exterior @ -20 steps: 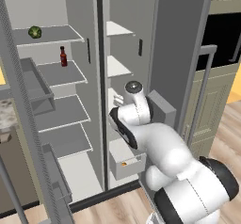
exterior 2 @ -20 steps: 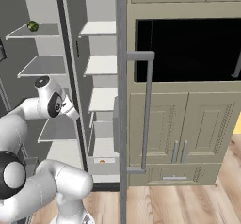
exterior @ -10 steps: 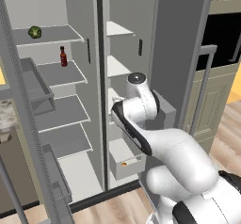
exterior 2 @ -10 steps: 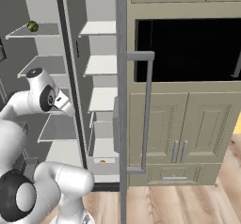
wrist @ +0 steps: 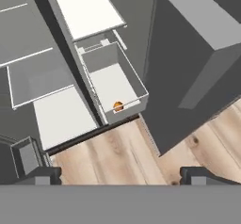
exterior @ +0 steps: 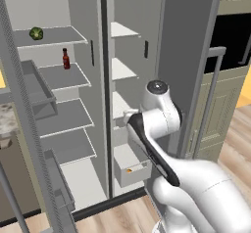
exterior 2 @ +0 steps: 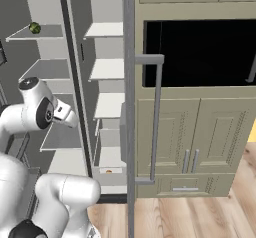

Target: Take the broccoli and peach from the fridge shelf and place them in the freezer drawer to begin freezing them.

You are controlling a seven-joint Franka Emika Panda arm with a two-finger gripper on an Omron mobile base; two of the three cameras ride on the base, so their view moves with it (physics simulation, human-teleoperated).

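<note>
Broccoli (exterior: 36,33) sits on the top fridge shelf (exterior: 56,36); sauce bottle (exterior: 65,59) below.

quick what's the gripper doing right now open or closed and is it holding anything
Gripper: open, holding nothing.

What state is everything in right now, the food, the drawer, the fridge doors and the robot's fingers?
broccoli: on the top fridge shelf
peach: inside the freezer drawer
freezer drawer: pulled open
fridge doors: open
sauce bottle: upright on the second shelf
fingers: wide open, empty
</note>
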